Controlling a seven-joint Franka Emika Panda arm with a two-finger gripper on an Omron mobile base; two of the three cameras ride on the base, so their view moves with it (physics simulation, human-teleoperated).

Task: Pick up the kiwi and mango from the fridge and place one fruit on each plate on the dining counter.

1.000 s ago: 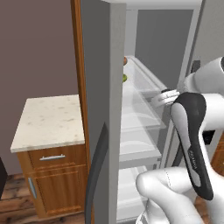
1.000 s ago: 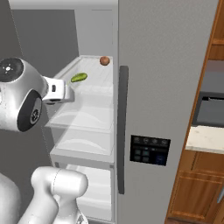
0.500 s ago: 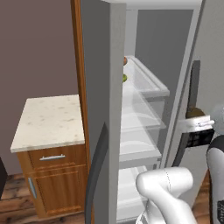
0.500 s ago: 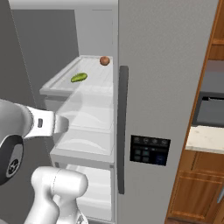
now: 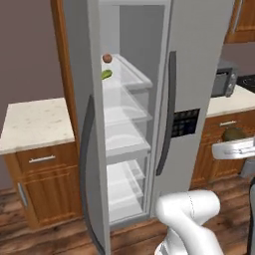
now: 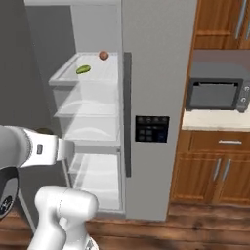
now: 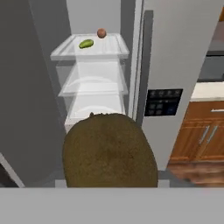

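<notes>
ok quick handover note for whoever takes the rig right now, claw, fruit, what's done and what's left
Claw: shut on the kiwi, pulled back clear of the fridge, off to its right.
Mango: on the top fridge shelf, left door open. A reddish round fruit lies behind it; leave that one.
Done: kiwi picked and out of the fridge.
Left: carry the kiwi to one plate on the dining counter, return for the mango, put it on the other plate.
</notes>
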